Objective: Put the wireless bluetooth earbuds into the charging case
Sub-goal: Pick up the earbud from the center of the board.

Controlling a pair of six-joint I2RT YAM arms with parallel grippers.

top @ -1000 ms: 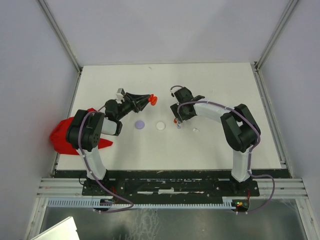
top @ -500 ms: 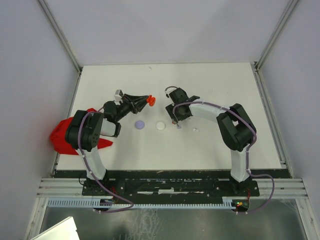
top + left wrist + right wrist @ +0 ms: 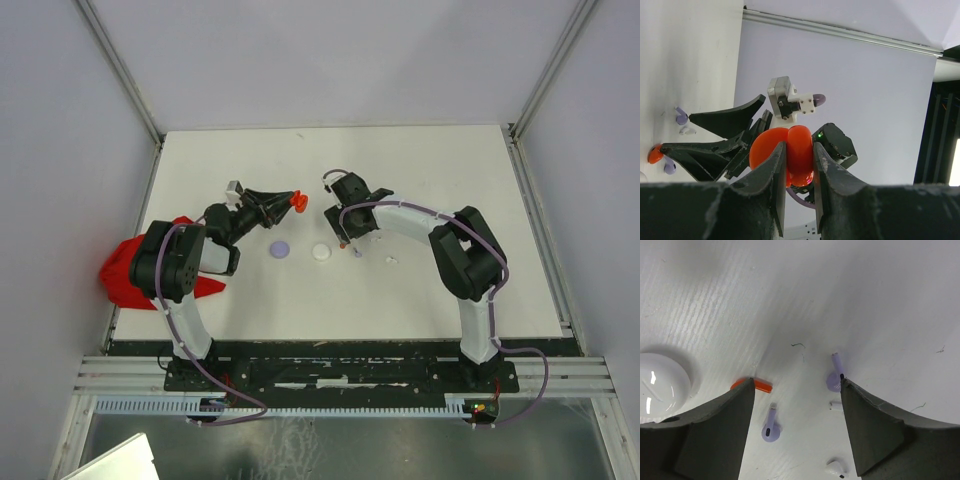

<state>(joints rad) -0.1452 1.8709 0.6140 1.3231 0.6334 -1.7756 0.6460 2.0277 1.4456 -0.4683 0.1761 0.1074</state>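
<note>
My left gripper [image 3: 290,200] is shut on the orange-red charging case [image 3: 297,201] and holds it above the table; in the left wrist view the case [image 3: 790,155] sits clamped between the fingers [image 3: 774,172]. My right gripper [image 3: 347,228] is open and empty, pointing down over the earbuds. In the right wrist view [image 3: 796,387], a red earbud [image 3: 759,386], two lilac earbuds [image 3: 771,429] [image 3: 834,377] and two white ones [image 3: 836,468] [image 3: 835,405] lie on the table between and below its fingers.
A lilac round disc [image 3: 280,249] and a white round disc [image 3: 320,252] lie left of the earbuds; the white disc also shows in the right wrist view [image 3: 660,382]. A red cloth [image 3: 125,272] lies at the table's left edge.
My right gripper has moved left and a little farther back, closer to the held case. My left gripper with the case has shifted slightly left.
</note>
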